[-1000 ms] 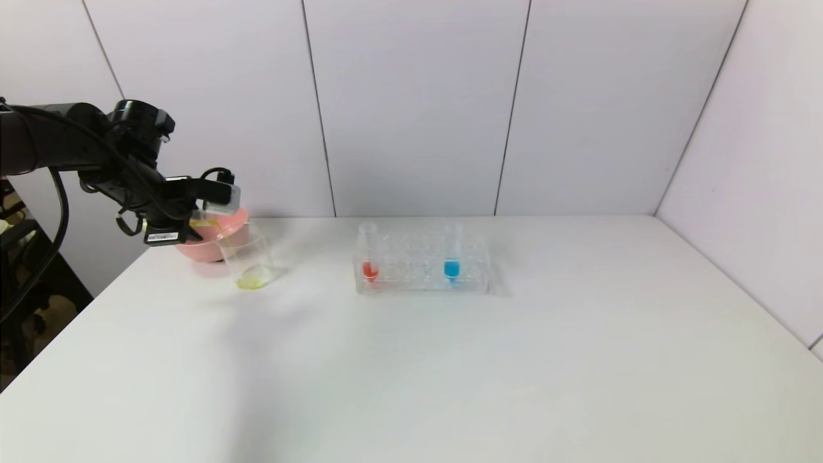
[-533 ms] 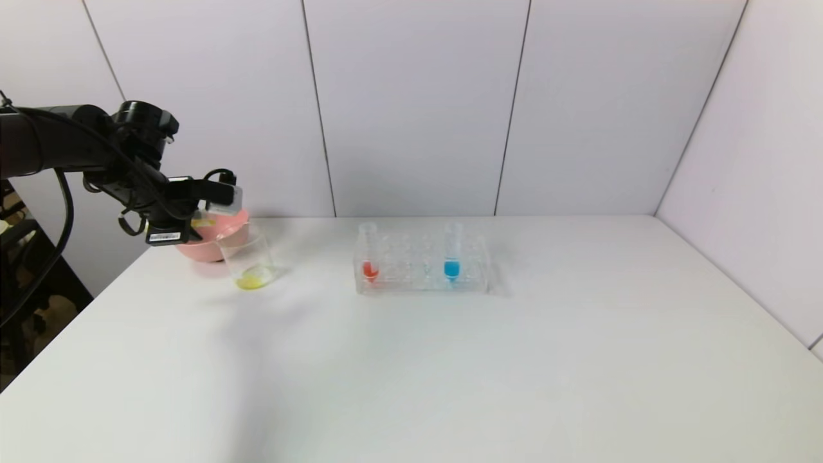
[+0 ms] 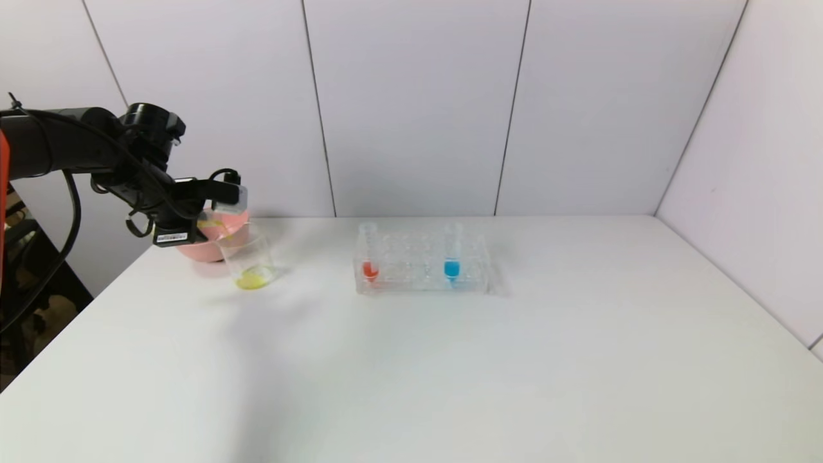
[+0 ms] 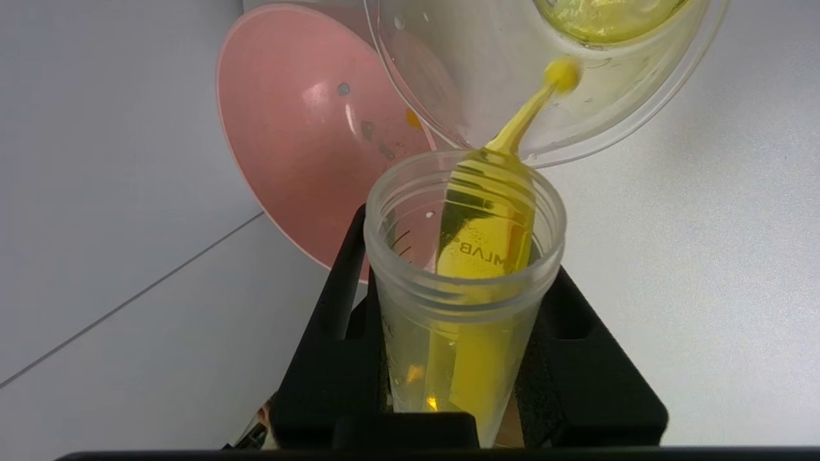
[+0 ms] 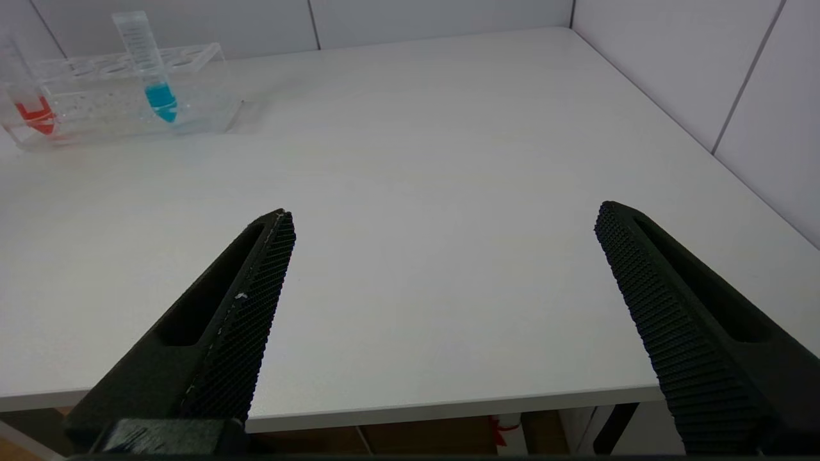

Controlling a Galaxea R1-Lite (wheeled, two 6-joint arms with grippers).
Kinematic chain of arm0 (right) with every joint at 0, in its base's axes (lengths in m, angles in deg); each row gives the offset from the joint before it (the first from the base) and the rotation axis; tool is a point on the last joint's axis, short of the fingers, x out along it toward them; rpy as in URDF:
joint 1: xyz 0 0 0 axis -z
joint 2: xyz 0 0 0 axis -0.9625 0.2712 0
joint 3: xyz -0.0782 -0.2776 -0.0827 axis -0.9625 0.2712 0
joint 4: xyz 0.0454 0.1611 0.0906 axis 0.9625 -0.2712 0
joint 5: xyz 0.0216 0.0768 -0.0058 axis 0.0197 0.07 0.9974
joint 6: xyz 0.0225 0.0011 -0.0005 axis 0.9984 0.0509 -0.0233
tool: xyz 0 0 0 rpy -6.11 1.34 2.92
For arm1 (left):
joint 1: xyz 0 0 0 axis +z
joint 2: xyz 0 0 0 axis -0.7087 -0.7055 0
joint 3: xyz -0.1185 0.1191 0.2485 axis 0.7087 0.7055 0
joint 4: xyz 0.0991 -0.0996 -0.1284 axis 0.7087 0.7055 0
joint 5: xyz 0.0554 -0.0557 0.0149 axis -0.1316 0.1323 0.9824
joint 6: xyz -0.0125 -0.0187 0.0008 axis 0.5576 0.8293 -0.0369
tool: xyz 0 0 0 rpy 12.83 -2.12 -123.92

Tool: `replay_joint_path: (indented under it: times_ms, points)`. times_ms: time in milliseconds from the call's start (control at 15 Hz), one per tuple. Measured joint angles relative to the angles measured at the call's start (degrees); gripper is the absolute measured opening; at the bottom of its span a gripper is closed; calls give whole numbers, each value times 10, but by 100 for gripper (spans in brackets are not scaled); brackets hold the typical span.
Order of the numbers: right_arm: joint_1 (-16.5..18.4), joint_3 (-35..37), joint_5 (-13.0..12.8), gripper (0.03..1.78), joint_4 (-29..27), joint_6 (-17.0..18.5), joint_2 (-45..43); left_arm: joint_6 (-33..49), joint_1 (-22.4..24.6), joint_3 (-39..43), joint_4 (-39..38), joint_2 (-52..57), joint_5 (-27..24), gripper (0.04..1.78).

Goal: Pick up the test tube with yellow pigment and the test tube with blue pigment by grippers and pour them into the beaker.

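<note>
Left claw [image 3: 209, 215]: clamped on the test tube with yellow pigment [image 4: 471, 282], held above the worktop's far left corner, over the rim of the beaker [image 3: 247, 260].
Right claw [image 5: 442, 269]: spread wide, holding nothing, low over the worktop's near right edge, well apart from everything else.
Worktop [image 3: 450, 373]: white, with white panel walls behind and to the right.
Tube rack [image 3: 421, 263]: clear plastic, standing near the far middle of the worktop.
Pink bowl [image 3: 206, 241]: just behind the beaker, partly hidden by the left claw.
Beaker: clear glass, upright, with a shallow yellow pool at its bottom.
Test tube with yellow pigment: tipped mouth-first toward the beaker; a thin yellow thread with a bead at its end runs from its lip into the beaker's mouth.
Test tube with blue pigment [image 3: 452, 254]: upright in the rack's right part.
Red-tipped tube [image 3: 369, 254]: upright at the rack's left end.
</note>
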Motion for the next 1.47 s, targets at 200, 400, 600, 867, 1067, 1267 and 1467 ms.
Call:
replay_joint_path:
  times_ms: [200, 400, 600, 867, 1067, 1267, 1467]
  points:
    - [0, 0, 0, 171, 0, 0, 0, 3, -4, -4, 0, -3, 4, 55]
    - [0, 0, 0, 171, 0, 0, 0, 4, -7, -4, 1, -4, 26, 55]
    - [0, 0, 0, 171, 0, 0, 0, 4, -12, -5, 0, -4, 30, 55]
    - [0, 0, 0, 171, 0, 0, 0, 4, -20, -5, 0, -5, 58, 55]
    - [0, 0, 0, 171, 0, 0, 0, 4, -24, -5, 0, -5, 65, 55]
    - [0, 0, 0, 171, 0, 0, 0, 3, -26, -5, -4, -5, 75, 55]
    - [0, 0, 0, 171, 0, 0, 0, 4, -29, -5, -4, -4, 90, 55]
